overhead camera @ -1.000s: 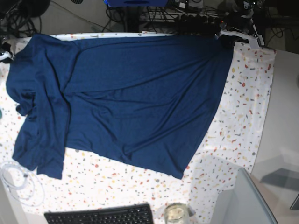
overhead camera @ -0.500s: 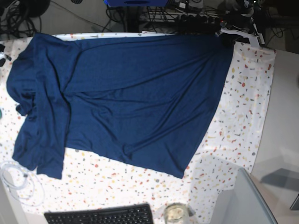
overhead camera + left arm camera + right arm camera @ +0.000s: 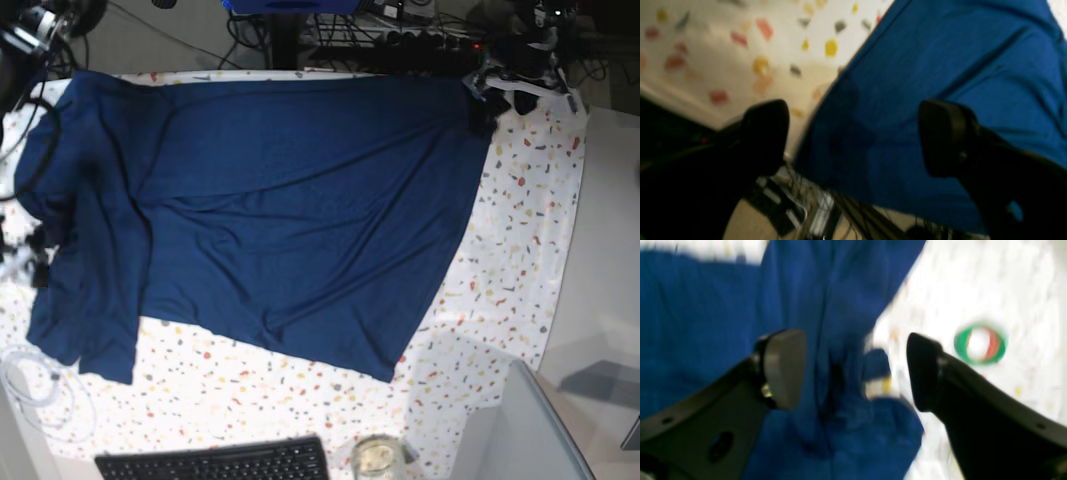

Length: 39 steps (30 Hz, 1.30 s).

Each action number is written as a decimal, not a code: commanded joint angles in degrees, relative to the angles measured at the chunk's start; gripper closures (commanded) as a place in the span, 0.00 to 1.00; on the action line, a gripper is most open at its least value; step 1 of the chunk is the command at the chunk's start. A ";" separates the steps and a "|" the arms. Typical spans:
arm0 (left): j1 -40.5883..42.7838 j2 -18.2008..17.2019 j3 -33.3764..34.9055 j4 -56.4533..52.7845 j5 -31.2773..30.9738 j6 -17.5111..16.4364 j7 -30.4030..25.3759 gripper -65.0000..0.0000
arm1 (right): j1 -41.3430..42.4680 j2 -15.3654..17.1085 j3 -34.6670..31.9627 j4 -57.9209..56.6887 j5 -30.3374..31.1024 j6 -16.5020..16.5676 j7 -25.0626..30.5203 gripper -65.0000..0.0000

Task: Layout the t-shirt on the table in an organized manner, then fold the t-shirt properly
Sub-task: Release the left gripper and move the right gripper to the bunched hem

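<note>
1. the t-shirt (image 3: 280, 210) is lying spread across the table (image 3: 530, 230), still wrinkled.
2. the left gripper (image 3: 853, 136) is hanging spread over the shirt's corner, pinching nothing.
3. the right gripper (image 3: 857, 370) is gaping over bunched fabric near a green ring (image 3: 979, 344).

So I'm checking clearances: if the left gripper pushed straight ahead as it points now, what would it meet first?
Most likely the dark navy-blue knit t-shirt, near its edge on the white flecked table; the open left gripper straddles that edge, though depth is unclear.
</note>
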State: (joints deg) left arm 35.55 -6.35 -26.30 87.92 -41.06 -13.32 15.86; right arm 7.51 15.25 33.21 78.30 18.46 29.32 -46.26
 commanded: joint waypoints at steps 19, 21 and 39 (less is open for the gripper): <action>0.71 -0.55 -16.02 0.30 -0.57 0.00 -1.04 0.11 | 24.54 5.99 -30.44 -48.46 0.75 -13.01 26.79 0.27; 0.45 -0.29 -15.94 0.30 -0.57 0.00 -1.04 0.11 | 24.45 5.90 -30.44 -48.54 0.75 -13.01 26.79 0.27; 0.36 0.15 -15.94 -1.72 -0.48 0.00 -1.04 0.11 | 23.31 4.67 -30.00 -47.93 0.93 -13.01 26.79 1.00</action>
State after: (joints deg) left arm 35.44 -5.56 -41.91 85.32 -40.99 -12.88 16.10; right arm 28.97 19.03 2.90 29.23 18.94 16.40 -20.56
